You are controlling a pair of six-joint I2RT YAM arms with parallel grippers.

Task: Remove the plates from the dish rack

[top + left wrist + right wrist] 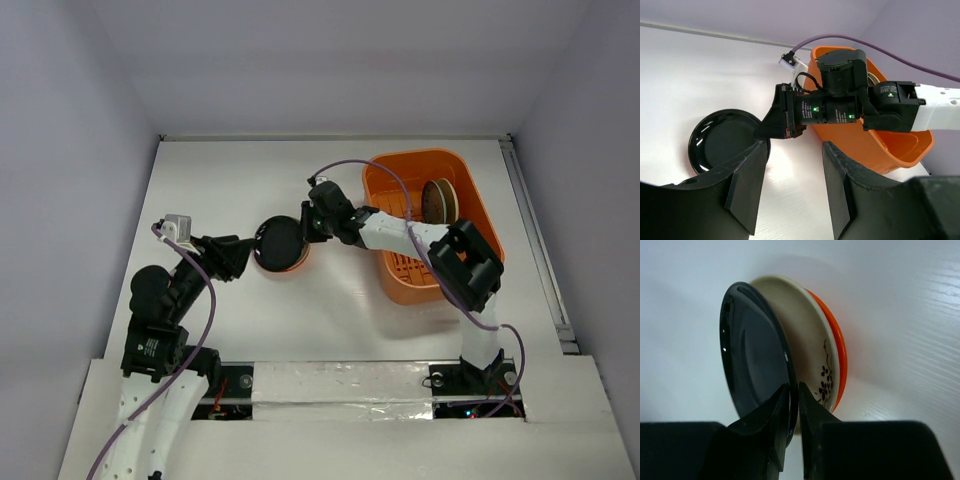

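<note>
My right gripper (303, 228) is shut on the rim of the black plate (279, 243) and holds it tilted over a stack on the table, left of the dish rack (470, 215). In the right wrist view the gripper (794, 388) pinches the black plate (752, 357). Behind it lie the cream plate with small marks (807, 340) and the orange-red plate (839, 352). Two plates stand on edge in the rack. My left gripper (243, 256) is open and empty just left of the black plate (722, 142). In its own view the left gripper (792, 150) faces the right gripper (771, 127).
The orange rack (895, 147) sits at the right of the table, close to the right arm's elbow (465, 265). A purple cable (400, 195) loops over the rack. White walls enclose the table at the back and sides.
</note>
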